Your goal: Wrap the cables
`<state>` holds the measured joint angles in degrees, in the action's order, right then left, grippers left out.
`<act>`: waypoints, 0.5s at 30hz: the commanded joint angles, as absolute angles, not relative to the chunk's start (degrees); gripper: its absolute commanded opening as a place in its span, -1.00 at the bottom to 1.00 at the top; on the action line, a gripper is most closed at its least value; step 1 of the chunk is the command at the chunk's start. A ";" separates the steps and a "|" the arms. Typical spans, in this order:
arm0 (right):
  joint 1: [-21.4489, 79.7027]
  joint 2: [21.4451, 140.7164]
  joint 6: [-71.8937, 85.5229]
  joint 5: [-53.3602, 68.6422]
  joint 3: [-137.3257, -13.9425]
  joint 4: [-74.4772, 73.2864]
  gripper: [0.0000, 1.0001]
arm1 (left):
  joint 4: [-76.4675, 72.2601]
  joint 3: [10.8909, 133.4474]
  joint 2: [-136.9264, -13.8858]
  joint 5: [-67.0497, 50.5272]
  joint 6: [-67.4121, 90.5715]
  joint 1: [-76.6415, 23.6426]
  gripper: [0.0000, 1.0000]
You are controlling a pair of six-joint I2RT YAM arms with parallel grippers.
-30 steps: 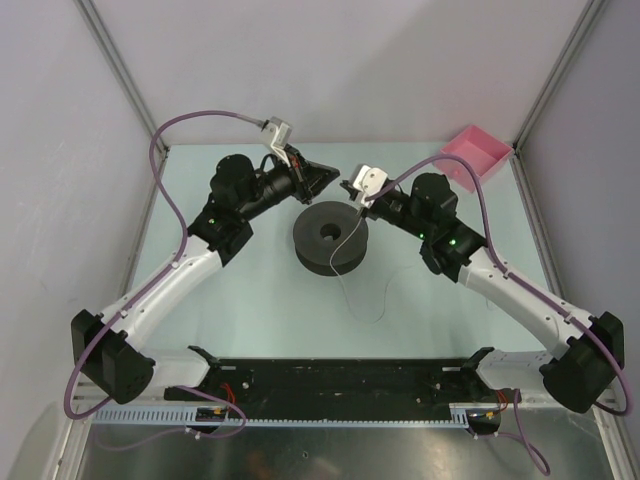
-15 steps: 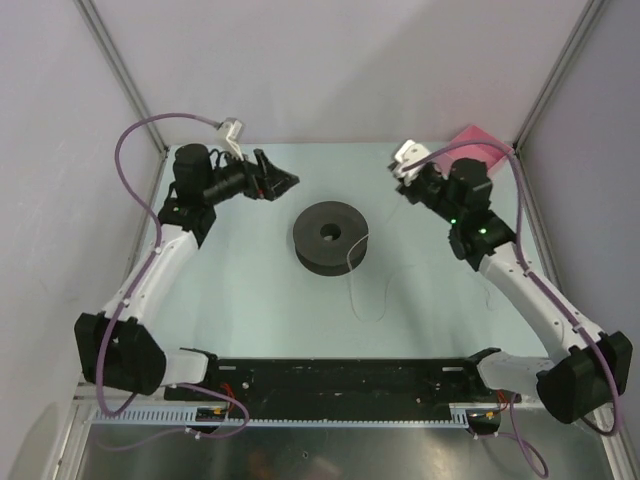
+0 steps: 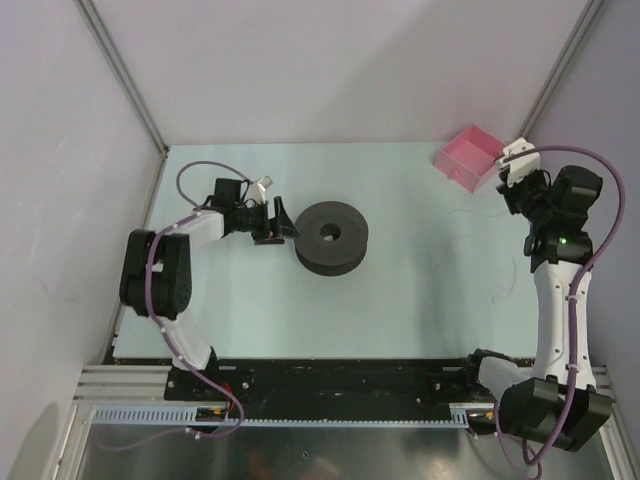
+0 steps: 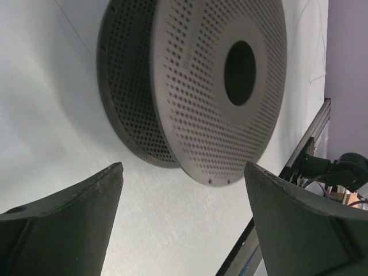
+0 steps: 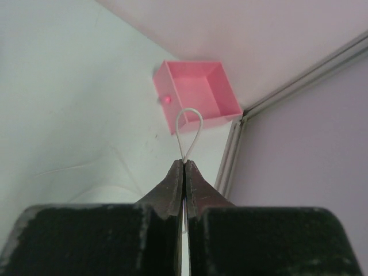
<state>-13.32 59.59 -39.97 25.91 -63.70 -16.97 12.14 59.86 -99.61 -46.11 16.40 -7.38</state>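
Black left gripper [image 3: 277, 222] lying low over pale table [image 3: 400, 300], jaws gaping wide, gripping nothing, facing rim of dark grey perforated spool [image 3: 331, 237] just beside it. Spool lying flat mid-table, centre hole facing up. Right gripper [image 5: 184, 164] hovering well apart at far right, near pink bin [image 5: 198, 92], jaws pressing fully together, pinching thin whitish cable [image 5: 188, 109]; small loop sticking out past fingertips toward bin.
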 commanded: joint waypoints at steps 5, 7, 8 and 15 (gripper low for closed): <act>-15.95 60.99 -38.85 31.69 -64.86 -24.89 -1.00 | 10.13 70.09 -111.20 -54.18 13.81 -9.85 0.54; -15.35 61.63 -36.98 31.59 -64.82 -25.58 -1.00 | 9.21 71.07 -113.01 -55.27 14.50 -10.61 0.39; -14.88 61.89 -36.24 31.57 -64.84 -26.11 -1.00 | 8.56 71.26 -113.72 -55.80 14.99 -10.93 0.30; -8.83 64.23 -33.89 32.52 -64.80 -32.51 -1.00 | 6.26 72.64 -117.50 -59.48 19.87 -12.13 -0.63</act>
